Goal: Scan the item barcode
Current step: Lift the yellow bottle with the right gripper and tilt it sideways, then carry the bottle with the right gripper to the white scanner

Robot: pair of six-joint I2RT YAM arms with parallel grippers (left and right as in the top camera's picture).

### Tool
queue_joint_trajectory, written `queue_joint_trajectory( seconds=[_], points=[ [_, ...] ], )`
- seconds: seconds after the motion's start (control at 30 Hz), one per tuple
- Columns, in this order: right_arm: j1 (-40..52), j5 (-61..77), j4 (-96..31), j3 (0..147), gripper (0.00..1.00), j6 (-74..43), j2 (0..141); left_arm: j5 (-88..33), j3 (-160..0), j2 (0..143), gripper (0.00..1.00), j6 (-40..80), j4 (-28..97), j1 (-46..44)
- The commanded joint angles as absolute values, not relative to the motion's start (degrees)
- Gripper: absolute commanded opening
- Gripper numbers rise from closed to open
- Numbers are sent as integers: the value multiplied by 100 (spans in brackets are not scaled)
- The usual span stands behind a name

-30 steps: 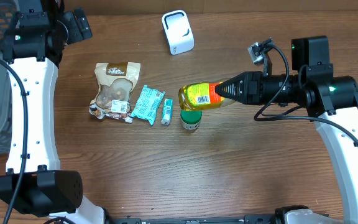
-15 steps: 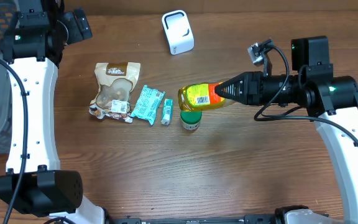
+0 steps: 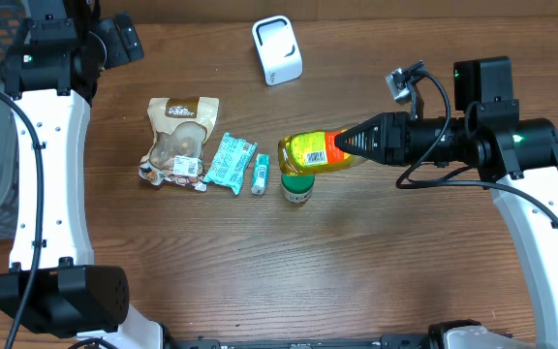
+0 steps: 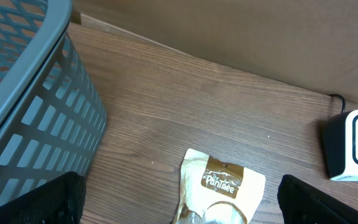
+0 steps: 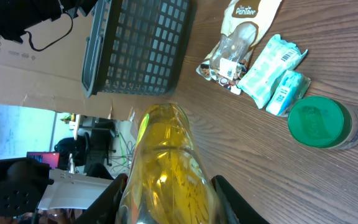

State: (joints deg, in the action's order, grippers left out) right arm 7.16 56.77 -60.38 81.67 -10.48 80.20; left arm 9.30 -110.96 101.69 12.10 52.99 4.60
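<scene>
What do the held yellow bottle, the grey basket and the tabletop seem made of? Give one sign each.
Bottle: probably clear glossy plastic; light glows through its yellow contents. Basket: likely matte moulded plastic; uniform grey lattice walls. Tabletop: wood or wood-look laminate; brown grain streaks, low sheen.

Wood-grain table (image 3: 356, 262) matt; bottle (image 3: 316, 150) clear glossy plastic (paper label).

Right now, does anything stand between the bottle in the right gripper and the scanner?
Nothing visible does. Only bare table lies between the bottle and the white scanner. The green-lidded jar sits on the bottle's other side, and the packets lie well aside.
</scene>
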Motion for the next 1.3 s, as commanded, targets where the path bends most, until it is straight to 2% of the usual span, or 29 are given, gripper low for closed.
queue_joint_trajectory(
  seconds=[0.0,0.57,1.13,1.27],
  points=[
    [701,5927,-6016,8333,33,-1044,7953,1004,-11144,10180,99,1288,5295,484],
    [701,5854,-6055,8333,36,-1041,7953,1004,-11144,10180,100,1288,5297,484],
    [701,2231,-6436,8047,35,-1041,8256,1004,-11144,10180,99,1288,5297,484],
    [701,1780,-6228,8031,31,-1039,8543,1004,-11144,10180,100,1286,5295,484]
  ],
)
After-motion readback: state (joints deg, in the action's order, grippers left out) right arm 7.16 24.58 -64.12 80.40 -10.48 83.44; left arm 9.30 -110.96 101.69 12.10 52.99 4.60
